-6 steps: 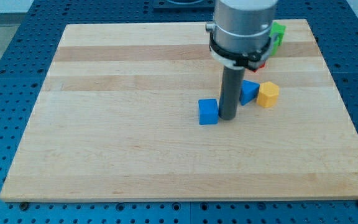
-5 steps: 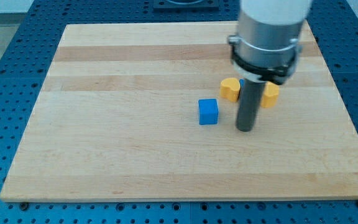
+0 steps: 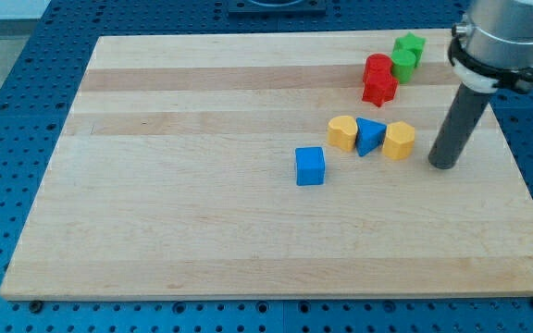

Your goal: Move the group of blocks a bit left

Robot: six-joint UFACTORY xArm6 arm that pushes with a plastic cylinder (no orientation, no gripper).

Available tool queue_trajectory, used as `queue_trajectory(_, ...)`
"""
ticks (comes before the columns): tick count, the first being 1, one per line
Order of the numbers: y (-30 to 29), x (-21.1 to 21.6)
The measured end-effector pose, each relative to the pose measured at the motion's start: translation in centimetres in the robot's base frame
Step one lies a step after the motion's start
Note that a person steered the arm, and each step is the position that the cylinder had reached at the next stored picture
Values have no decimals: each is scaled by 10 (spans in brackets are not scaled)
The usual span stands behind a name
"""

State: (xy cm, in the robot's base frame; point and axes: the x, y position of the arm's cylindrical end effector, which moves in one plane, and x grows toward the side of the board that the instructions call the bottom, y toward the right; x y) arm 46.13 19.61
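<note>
My tip (image 3: 443, 166) rests on the board at the view's right, a little right of a yellow hexagonal block (image 3: 398, 141). Left of that block stand a blue triangular block (image 3: 369, 136) and a yellow rounded block (image 3: 342, 133), the three in a row. A blue cube (image 3: 310, 166) sits apart, lower left of the row. Near the view's top right, two red blocks (image 3: 378, 80) stand close together, with two green blocks (image 3: 405, 55) just beyond them.
The wooden board (image 3: 183, 185) lies on a blue perforated table (image 3: 7, 102). The board's right edge is close to my tip.
My rod has moved to the view's right, from beside the blue cube to right of the yellow hexagonal block. The red and green blocks, hidden before, now show.
</note>
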Motion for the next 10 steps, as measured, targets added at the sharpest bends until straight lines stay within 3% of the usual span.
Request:
queue_trajectory(4,-29,-18)
queue_trajectory(6,29,-24)
queue_trajectory(7,21,-52)
queue_trajectory(10,-13,-52)
